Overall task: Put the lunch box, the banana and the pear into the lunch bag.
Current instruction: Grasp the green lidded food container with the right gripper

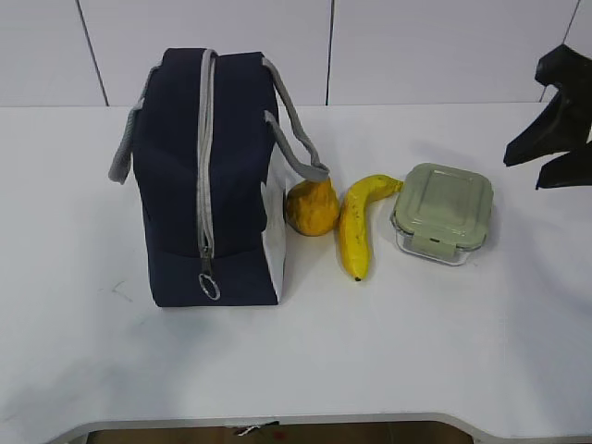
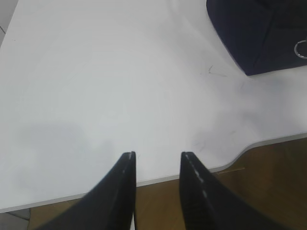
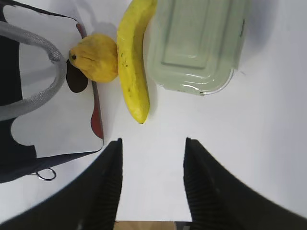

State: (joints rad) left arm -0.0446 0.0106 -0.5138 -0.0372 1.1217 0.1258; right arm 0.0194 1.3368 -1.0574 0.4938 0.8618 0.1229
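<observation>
The navy lunch bag [image 1: 208, 176] stands left of centre, its grey zipper shut, with the ring pull [image 1: 209, 287] low on the front. To its right lie the pear [image 1: 312, 207], touching the bag, the banana [image 1: 359, 227] and the green-lidded lunch box [image 1: 444, 211]. My right gripper [image 1: 524, 172] hovers open and empty at the far right. In the right wrist view it [image 3: 153, 140] is short of the banana [image 3: 132, 62], the pear [image 3: 96, 60] and the lunch box [image 3: 194, 43]. My left gripper [image 2: 158, 154] is open and empty over the table's front edge, away from the bag [image 2: 259, 33].
The white table [image 1: 416, 351] has a curved cut-out at its front edge [image 2: 230, 165]. The bag's grey handles [image 1: 296, 139] hang out to either side. A white wall stands behind the table.
</observation>
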